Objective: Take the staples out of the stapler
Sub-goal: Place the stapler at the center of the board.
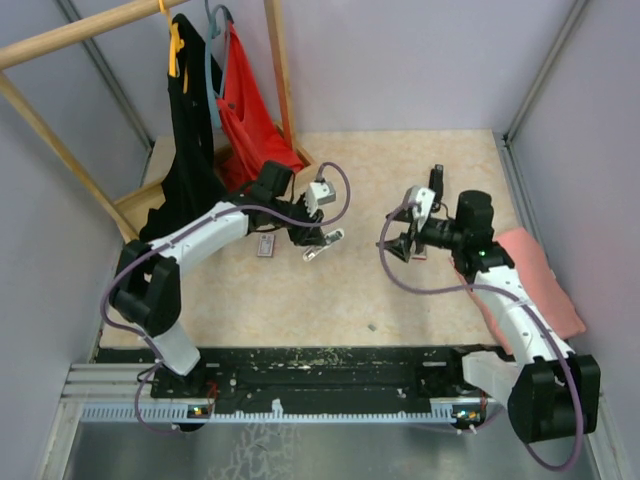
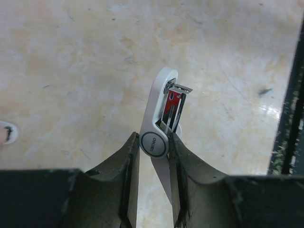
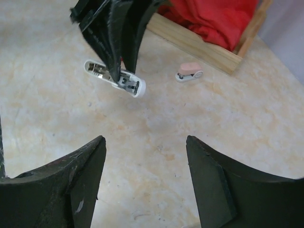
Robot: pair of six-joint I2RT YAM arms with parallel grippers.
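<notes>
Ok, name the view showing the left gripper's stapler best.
Left wrist: the white stapler fills the centre, opened, pinched by the left gripper. Right wrist shows it partly behind that gripper; top external, only a small pale sliver.

Left hand [image 1: 309, 241] holds the pale stapler [image 1: 331, 239].

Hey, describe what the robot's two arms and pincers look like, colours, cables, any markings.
Both the left arm and right arm have white links between chunky black joints, with a purple cable looping along each. A small green light glows on the right arm. The left pincer and right pincer each have two dark, scuffed, wedge-shaped fingers.
</notes>
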